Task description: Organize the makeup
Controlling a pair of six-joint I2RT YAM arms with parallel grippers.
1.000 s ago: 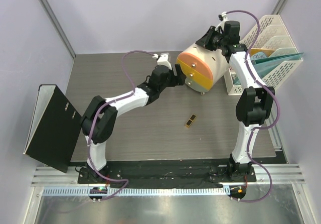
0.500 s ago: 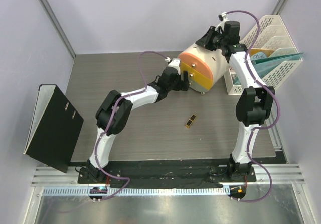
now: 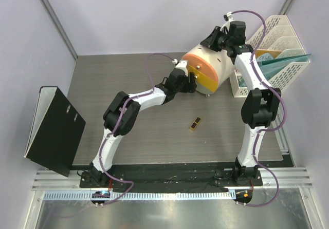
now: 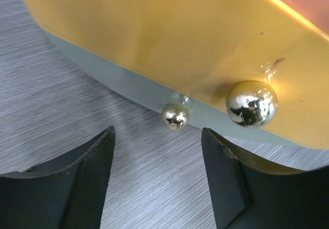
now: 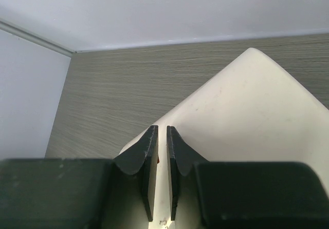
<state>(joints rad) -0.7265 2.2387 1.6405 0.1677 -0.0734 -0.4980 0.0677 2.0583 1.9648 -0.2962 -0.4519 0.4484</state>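
A black-gold lipstick (image 3: 196, 123) lies on the table in front of the cream drum box (image 3: 208, 59). The other makeup is out of view. My left gripper (image 3: 189, 81) is open and empty, low at the box's yellow drawer (image 4: 154, 44). The drawer's shiny knob (image 4: 252, 103) is just ahead and right of the left gripper (image 4: 158, 177), and a smaller metal ball (image 4: 175, 116) sits below the drawer. My right gripper (image 3: 214, 37) rests on top of the box. In the right wrist view the right gripper (image 5: 159, 136) has its jaws almost together over the cream top (image 5: 247, 116), holding nothing.
A cream file organizer (image 3: 275, 31) with teal folders stands at the back right, close to the box. A black binder (image 3: 54, 129) leans at the table's left edge. Grey walls close in the back and sides.
My left gripper has moved right, up to the yellow drawer front of the box. The right arm and the lipstick have not moved.
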